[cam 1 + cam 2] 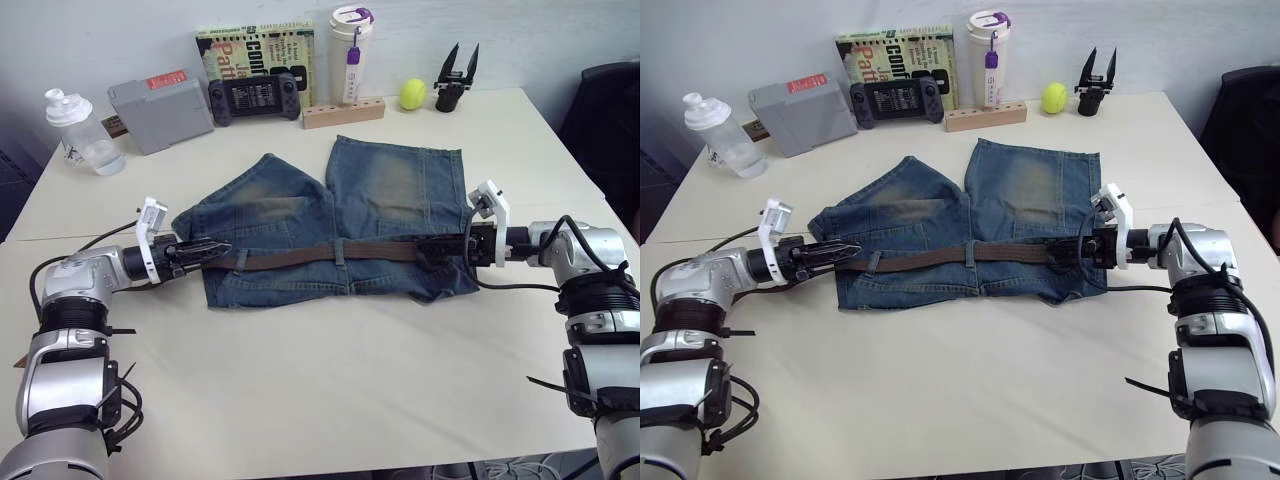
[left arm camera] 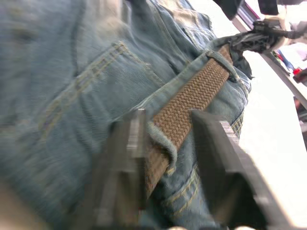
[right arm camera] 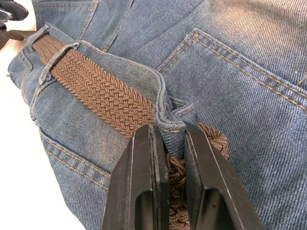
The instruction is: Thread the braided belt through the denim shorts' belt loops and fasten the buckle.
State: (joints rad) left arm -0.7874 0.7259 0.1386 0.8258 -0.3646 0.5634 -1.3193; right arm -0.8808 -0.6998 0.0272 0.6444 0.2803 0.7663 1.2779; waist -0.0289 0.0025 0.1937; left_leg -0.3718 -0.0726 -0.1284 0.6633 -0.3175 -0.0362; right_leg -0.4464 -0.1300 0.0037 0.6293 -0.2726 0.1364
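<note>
The denim shorts (image 1: 390,180) lie flat on the table, waistband toward me. The braided belt (image 1: 300,258) runs along the waistband under a belt loop (image 1: 340,250) at the middle. My left gripper (image 1: 222,248) is at the waistband's left end, open, its fingers (image 2: 211,143) straddling the belt and a loop (image 2: 163,143). My right gripper (image 1: 428,250) is at the right end, its fingers (image 3: 144,163) shut on a bunched fold of waistband denim (image 3: 175,129), with belt weave (image 3: 100,91) showing under them. The buckle is hidden.
Along the table's far edge stand a water bottle (image 1: 80,130), a grey box (image 1: 160,108), a game controller (image 1: 253,97), a book (image 1: 255,50), a tumbler (image 1: 350,55), a wooden block (image 1: 343,112), a tennis ball (image 1: 412,93) and a spare black gripper (image 1: 455,80). A dark chair (image 1: 605,110) stands at the right.
</note>
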